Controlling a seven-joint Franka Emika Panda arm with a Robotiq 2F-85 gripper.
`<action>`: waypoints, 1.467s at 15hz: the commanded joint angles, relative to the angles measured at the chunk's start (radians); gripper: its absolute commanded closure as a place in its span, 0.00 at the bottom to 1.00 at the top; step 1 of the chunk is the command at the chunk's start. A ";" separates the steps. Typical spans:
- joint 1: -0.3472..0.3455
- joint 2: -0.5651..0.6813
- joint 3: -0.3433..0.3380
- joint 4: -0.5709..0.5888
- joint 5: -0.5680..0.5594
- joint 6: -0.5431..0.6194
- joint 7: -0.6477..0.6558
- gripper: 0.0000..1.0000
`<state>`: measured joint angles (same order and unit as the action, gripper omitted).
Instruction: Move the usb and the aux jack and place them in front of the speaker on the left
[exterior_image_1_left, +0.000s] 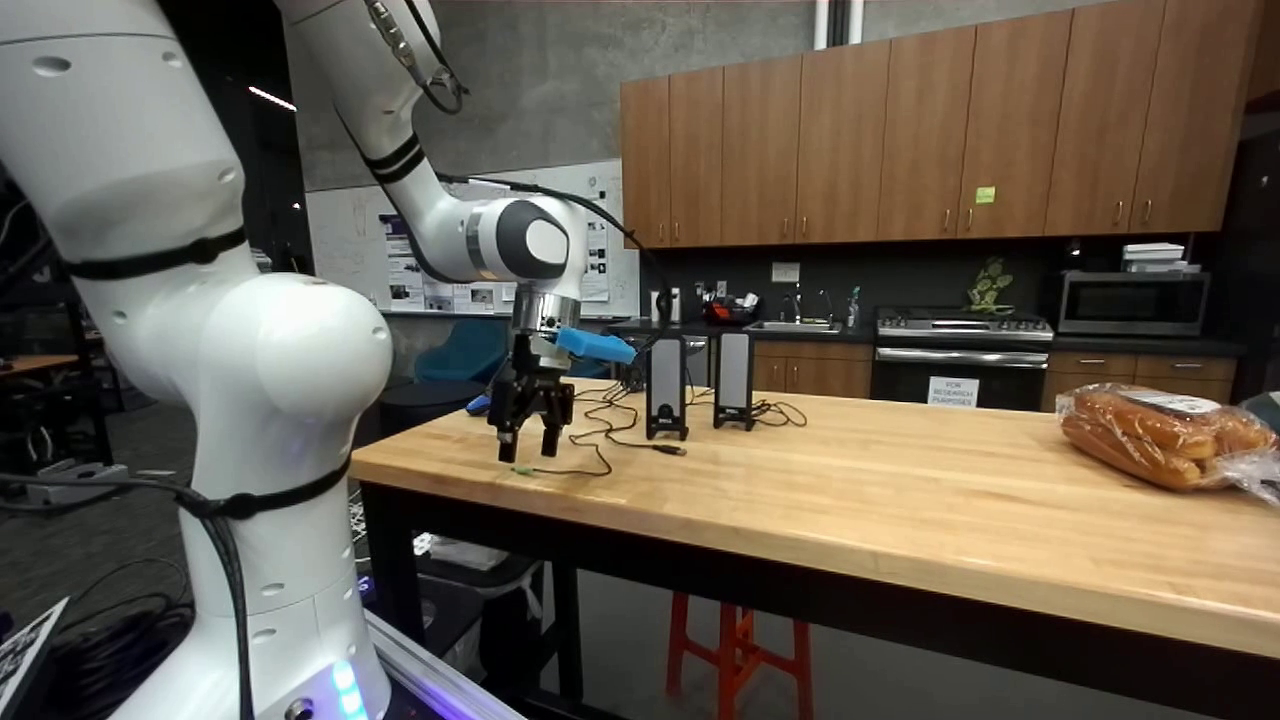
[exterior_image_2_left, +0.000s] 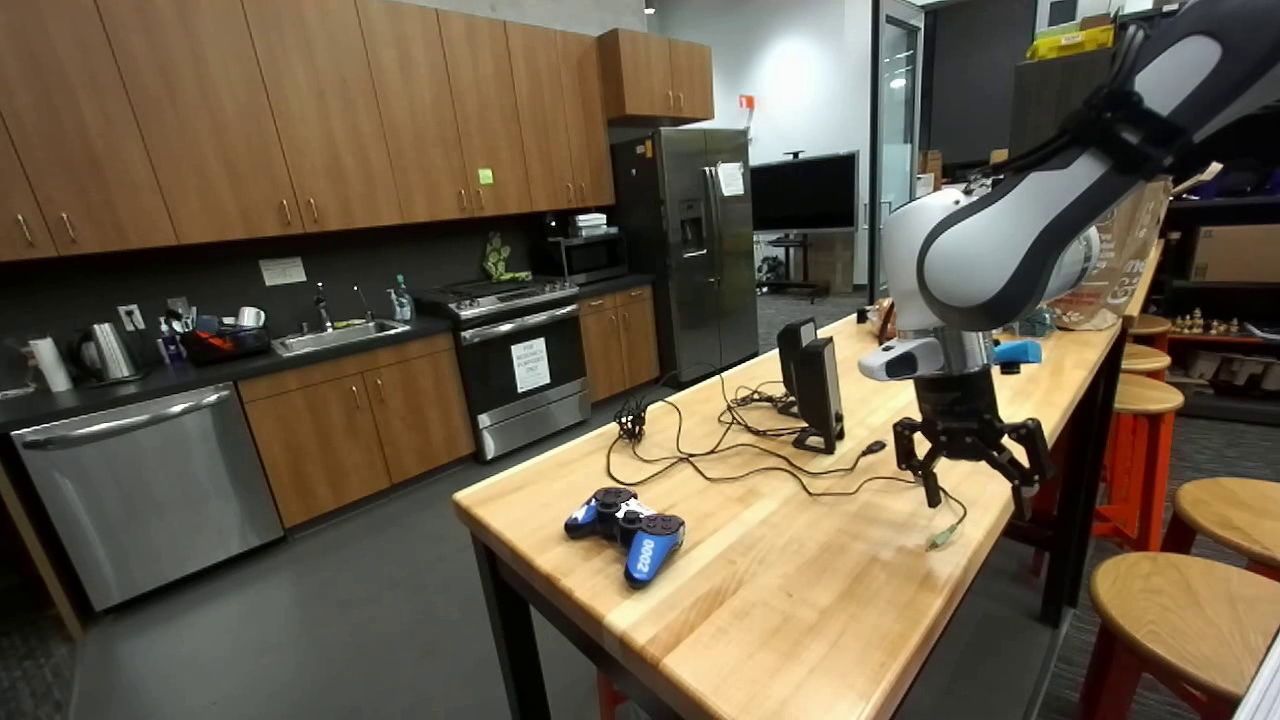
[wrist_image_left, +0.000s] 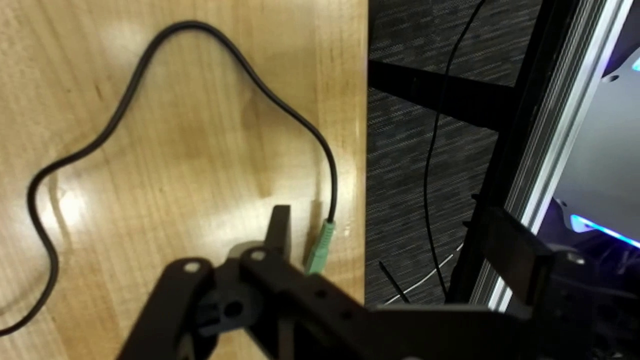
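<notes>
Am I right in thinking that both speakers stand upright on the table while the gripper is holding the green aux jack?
Not quite: the gripper stands open and empty; the wrist view shows the green aux jack lying on the table. Both speakers do stand upright there.

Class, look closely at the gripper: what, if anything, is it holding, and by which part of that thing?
Nothing is held. The gripper stands open, and the green aux jack below it lies on the tabletop.

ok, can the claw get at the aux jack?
Likely yes: the claw is open, and the green aux jack lies uncovered, between its jaws in the wrist view. The nearby table edge might crowd one jaw.
</notes>
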<state>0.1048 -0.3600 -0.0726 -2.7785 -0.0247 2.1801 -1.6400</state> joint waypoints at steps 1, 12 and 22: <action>0.002 -0.004 0.006 0.001 -0.002 -0.020 -0.003 0.00; -0.005 0.028 0.017 0.000 -0.029 -0.041 0.016 0.03; -0.005 0.027 0.019 0.001 -0.019 -0.036 0.013 0.71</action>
<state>0.1041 -0.3181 -0.0603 -2.7793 -0.0412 2.1474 -1.6382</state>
